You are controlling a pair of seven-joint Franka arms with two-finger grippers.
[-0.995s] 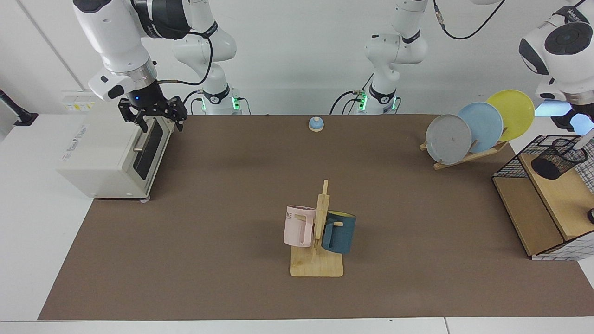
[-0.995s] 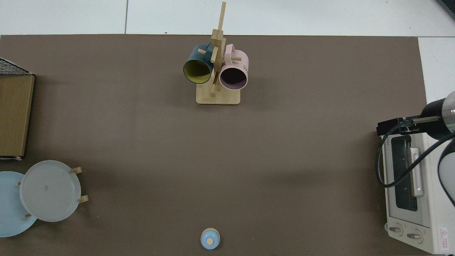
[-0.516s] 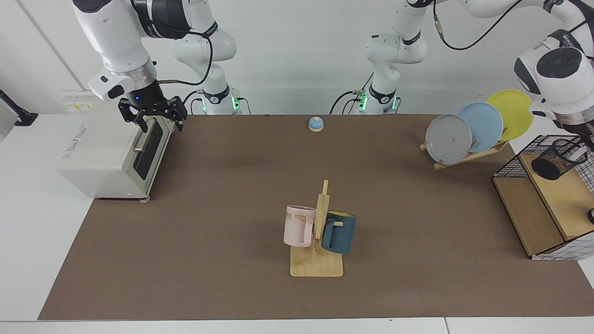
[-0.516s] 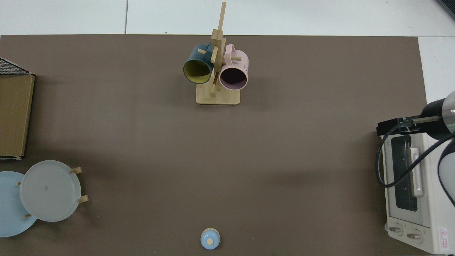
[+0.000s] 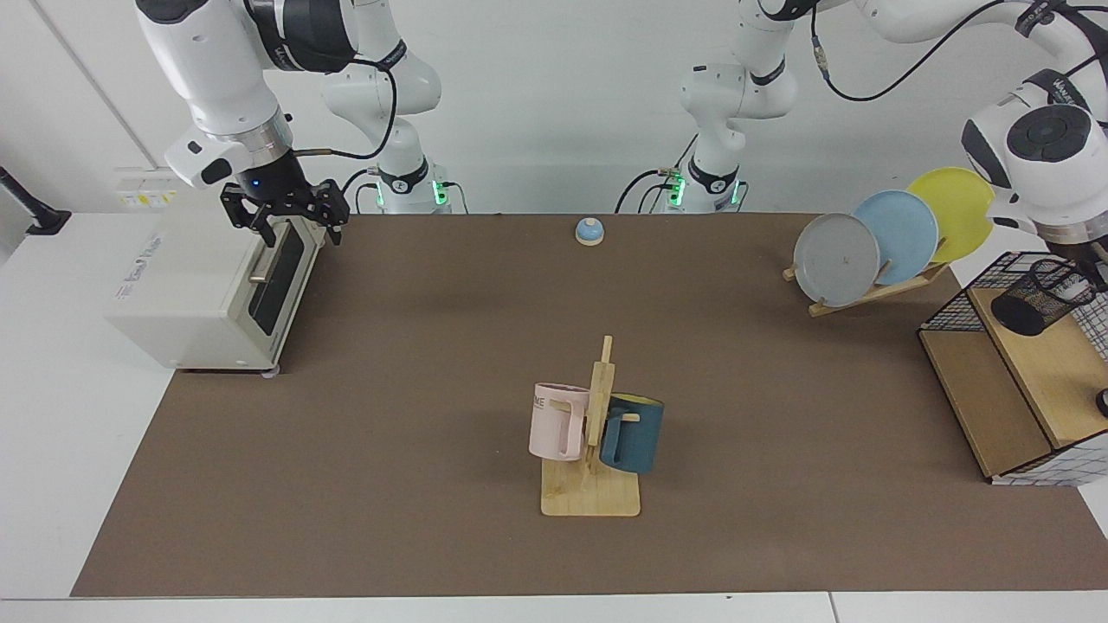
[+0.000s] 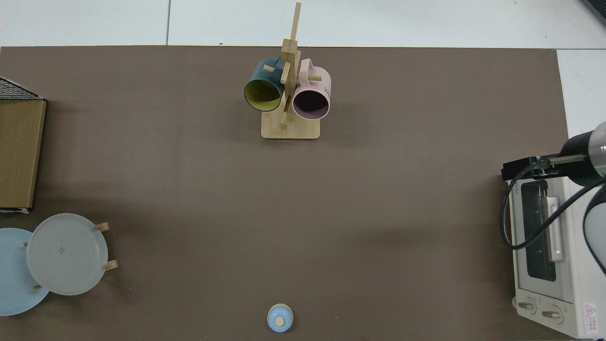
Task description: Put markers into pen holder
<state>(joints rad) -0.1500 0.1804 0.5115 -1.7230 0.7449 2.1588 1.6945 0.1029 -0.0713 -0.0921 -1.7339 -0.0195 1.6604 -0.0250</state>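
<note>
The black wire-mesh pen holder (image 5: 1039,298) leans on the upper wooden shelf of the wire basket at the far right of the facing view. A short white piece of the marker (image 5: 1076,292) shows inside its rim. My left gripper (image 5: 1092,260) hangs right above the holder's mouth, partly cut off by the view's edge. My right gripper (image 5: 286,214) waits open and empty over the front top edge of the toaster oven (image 5: 208,285); it also shows in the top view as the right gripper (image 6: 520,168). The pen holder is out of the top view.
A wooden mug tree (image 5: 593,484) holds a pink mug (image 5: 556,421) and a teal mug (image 5: 634,433) near the mat's front middle. A plate rack (image 5: 874,290) with three plates stands beside the wire basket (image 5: 948,316). A small blue bell (image 5: 589,230) sits at the back.
The white marker stood up above the holder's rim a second ago; now it sits lower inside. The left arm's wrist has shifted over the holder. The right arm has not moved.
</note>
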